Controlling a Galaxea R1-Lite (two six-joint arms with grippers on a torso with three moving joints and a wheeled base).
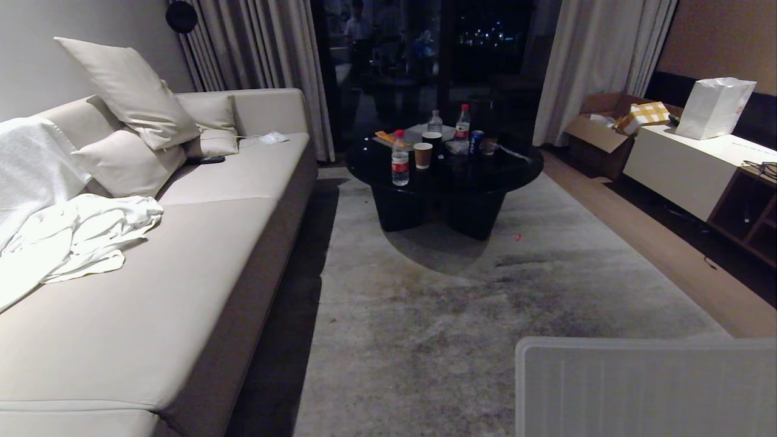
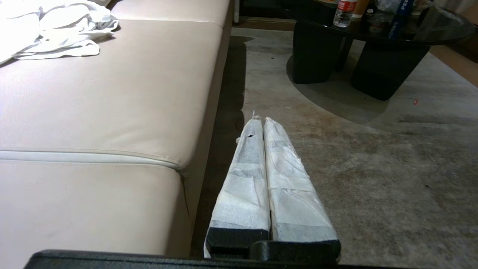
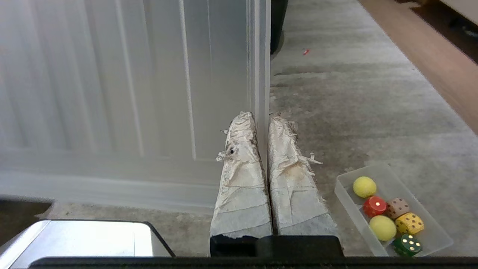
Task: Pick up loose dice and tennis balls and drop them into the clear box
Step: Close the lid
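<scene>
- Dice [image 3: 409,223] and tennis balls [image 3: 364,186] already lie in my clear box [image 3: 345,192], lower right of right wrist frame, on the carpet.
- Right hand [image 3: 261,116] holds the ribbed lid by its edge; left hand [image 2: 260,119] pressed together, empty, parked.

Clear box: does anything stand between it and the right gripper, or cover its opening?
Nothing visible covers the clear box; balls and dice lie inside. The right gripper pinches the upright ribbed lid beside the box.
</scene>
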